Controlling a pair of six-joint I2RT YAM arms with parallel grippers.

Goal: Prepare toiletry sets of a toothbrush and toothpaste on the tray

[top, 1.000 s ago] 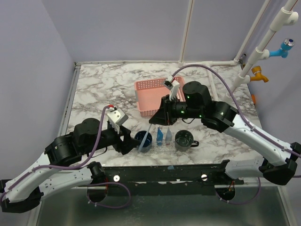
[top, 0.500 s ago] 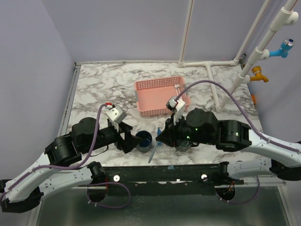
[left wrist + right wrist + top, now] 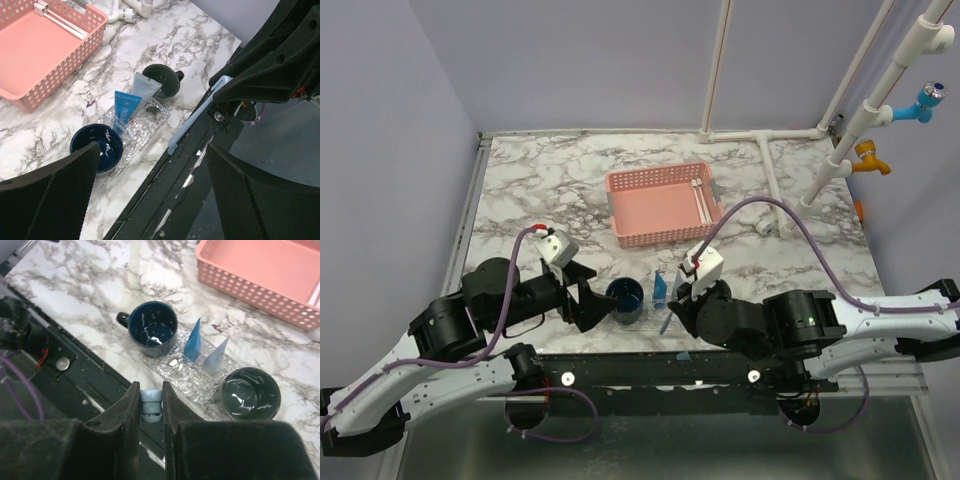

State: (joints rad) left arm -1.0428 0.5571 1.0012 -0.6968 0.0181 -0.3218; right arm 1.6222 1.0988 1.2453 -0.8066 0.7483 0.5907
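Observation:
My right gripper (image 3: 150, 389) is shut on the slim light-blue toothbrush (image 3: 151, 409). It holds it over the table's near edge, just in front of the clear tray (image 3: 186, 371). The toothbrush also shows in the left wrist view (image 3: 196, 121) and the top view (image 3: 666, 320). The navy mug (image 3: 152, 327) stands on the tray's left end. Two small blue tubes (image 3: 193, 341) stand on its middle. The dark green mug (image 3: 250, 392) stands at its right end, hidden under my right arm in the top view. My left gripper (image 3: 596, 303) is open and empty beside the navy mug (image 3: 625, 298).
The pink lattice basket (image 3: 663, 206) sits behind the tray with two white toothbrushes (image 3: 700, 198) in it. The black frame rail (image 3: 650, 368) runs along the table's near edge. White pipes (image 3: 775, 180) lie at the back right.
My right arm has swung from beside the pink basket down to the near edge in front of the tray, carrying the toothbrush. My left gripper has barely shifted.

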